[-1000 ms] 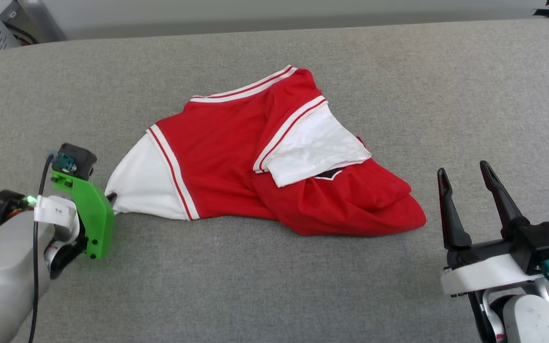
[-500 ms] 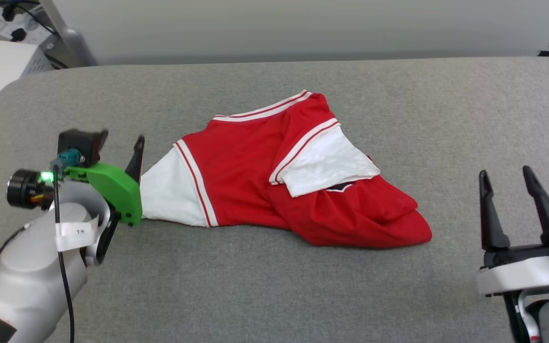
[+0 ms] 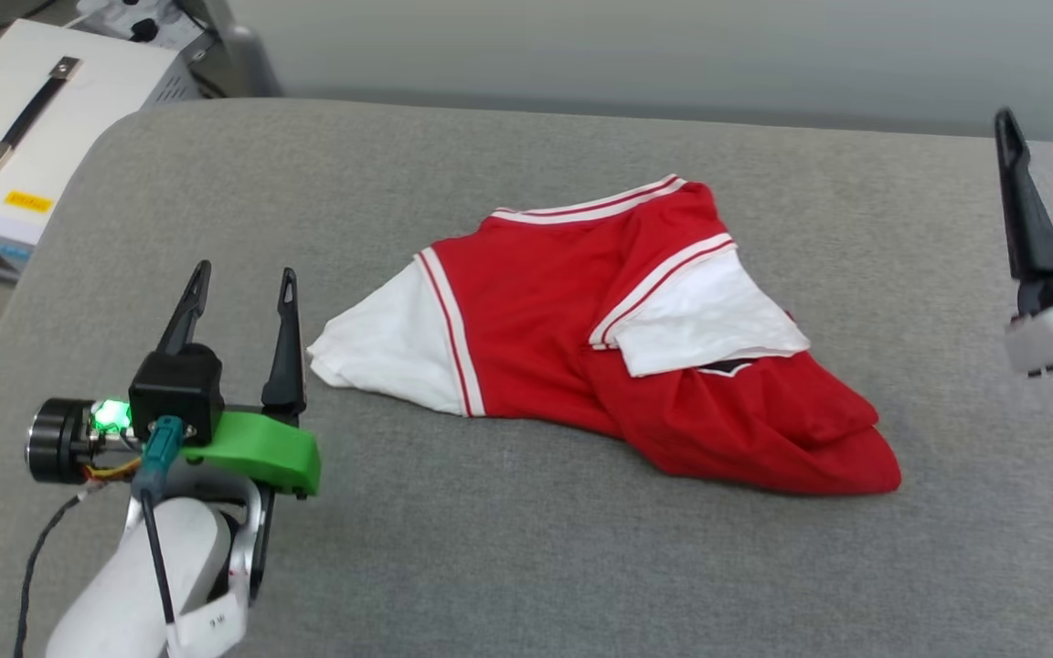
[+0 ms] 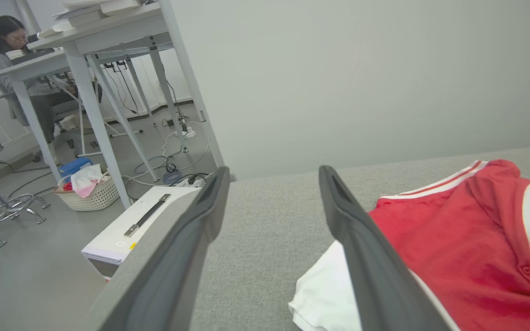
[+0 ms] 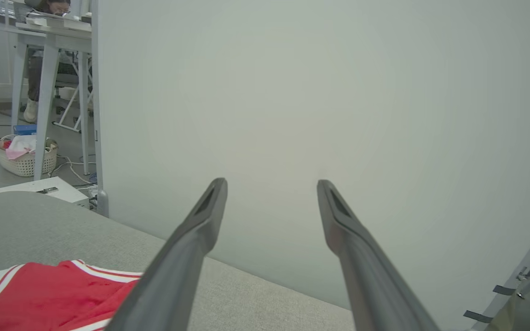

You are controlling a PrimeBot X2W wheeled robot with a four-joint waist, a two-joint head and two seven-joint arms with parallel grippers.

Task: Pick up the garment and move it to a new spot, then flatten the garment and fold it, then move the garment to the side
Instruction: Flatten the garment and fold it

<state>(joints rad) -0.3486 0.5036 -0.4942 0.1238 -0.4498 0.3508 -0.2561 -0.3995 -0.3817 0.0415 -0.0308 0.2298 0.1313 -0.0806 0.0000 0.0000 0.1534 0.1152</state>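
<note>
Garment (image 3: 581,338) lies bunched on the table (image 3: 490,567), one sleeve folded over. Left claw (image 3: 245,270) and right claw (image 3: 1052,100) stand open, empty. Pinching several layers together would probably leave it tangled.

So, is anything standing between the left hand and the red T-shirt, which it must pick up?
Nothing visible stands between them. The left hand is open, close beside the white sleeve of the T-shirt, with only a narrow strip of bare grey surface in the gap.
</note>
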